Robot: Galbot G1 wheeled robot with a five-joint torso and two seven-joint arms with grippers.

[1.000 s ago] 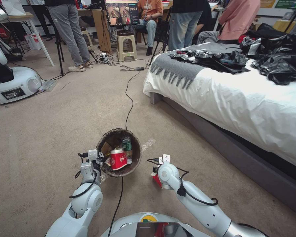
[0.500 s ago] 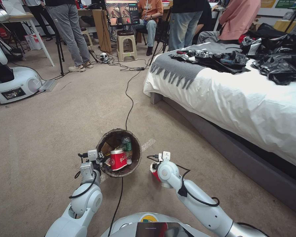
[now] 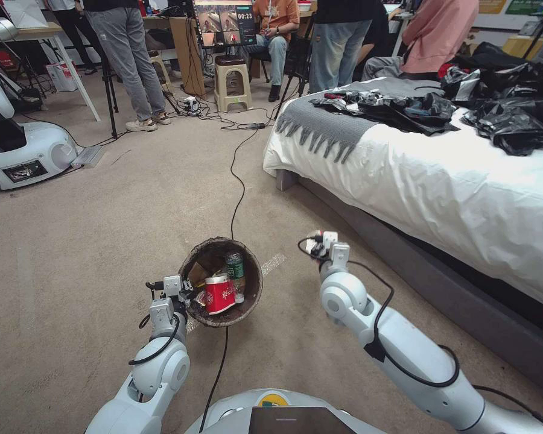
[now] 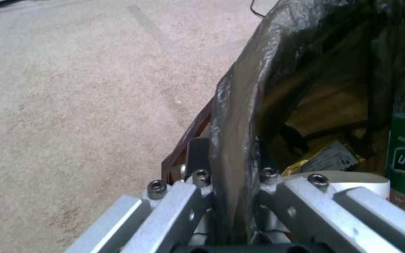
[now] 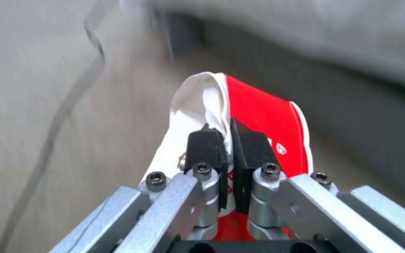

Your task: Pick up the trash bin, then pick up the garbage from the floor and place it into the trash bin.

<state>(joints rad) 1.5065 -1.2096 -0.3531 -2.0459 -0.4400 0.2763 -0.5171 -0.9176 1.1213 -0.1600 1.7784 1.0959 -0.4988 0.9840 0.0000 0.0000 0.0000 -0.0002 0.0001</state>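
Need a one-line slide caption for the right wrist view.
Right gripper pinching the flattened wall of a red-and-white noodle cup above blurred carpet.

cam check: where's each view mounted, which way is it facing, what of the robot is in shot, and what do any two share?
Head: on the head, facing forward and down at carpet, bin and bed; both arms and the torso top show.
Left wrist: on the left arm, looking along the left gripper, shut on the bin's rim, into the bin.
Right wrist: on the right arm, looking along the right gripper, shut on a red-and-white cup, toward the bed base.
Shared: head and left wrist both show the bin and its green-labelled bottle.
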